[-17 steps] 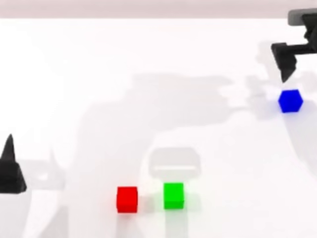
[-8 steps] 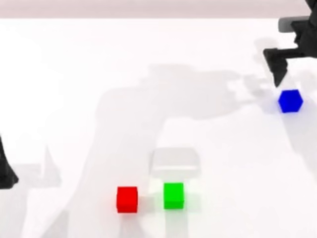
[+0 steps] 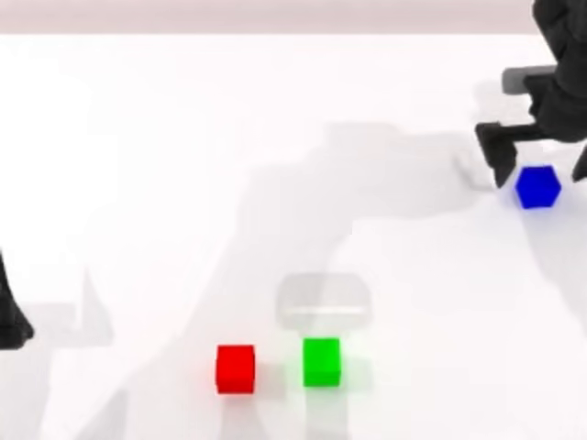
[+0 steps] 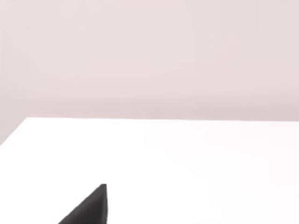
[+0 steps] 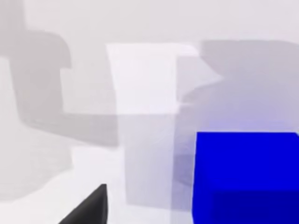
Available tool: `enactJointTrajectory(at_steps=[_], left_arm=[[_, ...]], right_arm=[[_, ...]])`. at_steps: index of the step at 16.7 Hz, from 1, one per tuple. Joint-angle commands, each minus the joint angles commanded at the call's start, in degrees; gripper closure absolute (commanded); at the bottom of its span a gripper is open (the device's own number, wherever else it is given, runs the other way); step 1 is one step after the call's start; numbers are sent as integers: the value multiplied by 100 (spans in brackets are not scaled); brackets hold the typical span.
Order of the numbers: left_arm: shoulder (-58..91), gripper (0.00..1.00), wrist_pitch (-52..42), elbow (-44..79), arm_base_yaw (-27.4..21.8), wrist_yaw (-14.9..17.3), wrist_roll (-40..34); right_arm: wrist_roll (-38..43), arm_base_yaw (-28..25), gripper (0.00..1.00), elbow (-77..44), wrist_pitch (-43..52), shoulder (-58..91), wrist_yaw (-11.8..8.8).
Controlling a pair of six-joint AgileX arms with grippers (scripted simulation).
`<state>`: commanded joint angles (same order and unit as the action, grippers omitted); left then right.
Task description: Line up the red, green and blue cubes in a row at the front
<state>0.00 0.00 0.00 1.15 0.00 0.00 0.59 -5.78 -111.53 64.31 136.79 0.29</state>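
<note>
The red cube (image 3: 236,368) and the green cube (image 3: 322,361) sit side by side near the table's front, a small gap between them. The blue cube (image 3: 537,187) lies apart at the far right, farther back. My right gripper (image 3: 541,169) is open over the blue cube, one dark finger on each side of it, touching neither face. In the right wrist view the blue cube (image 5: 245,177) looms close beside one fingertip (image 5: 96,205). My left gripper (image 3: 11,321) is parked at the left edge; its wrist view shows one fingertip (image 4: 96,205) over bare table.
A pale translucent block (image 3: 323,301) lies just behind the green cube. The table's back edge (image 3: 275,34) runs along the top of the overhead view. Arm shadows cross the white tabletop.
My right gripper has come forward and down from behind the blue cube until its fingers straddle it. The left gripper drew back to the left edge, then held still. No cube has moved.
</note>
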Motion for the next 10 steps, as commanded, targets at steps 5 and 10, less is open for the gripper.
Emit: enactJointTrajectory(at_steps=[5, 10], left_arm=[[0, 0, 0, 0, 0, 0, 0], [0, 0, 0, 0, 0, 0, 0]], right_arm=[[10, -9, 0, 373, -446, 116, 1], [10, -9, 23, 373, -446, 116, 1]])
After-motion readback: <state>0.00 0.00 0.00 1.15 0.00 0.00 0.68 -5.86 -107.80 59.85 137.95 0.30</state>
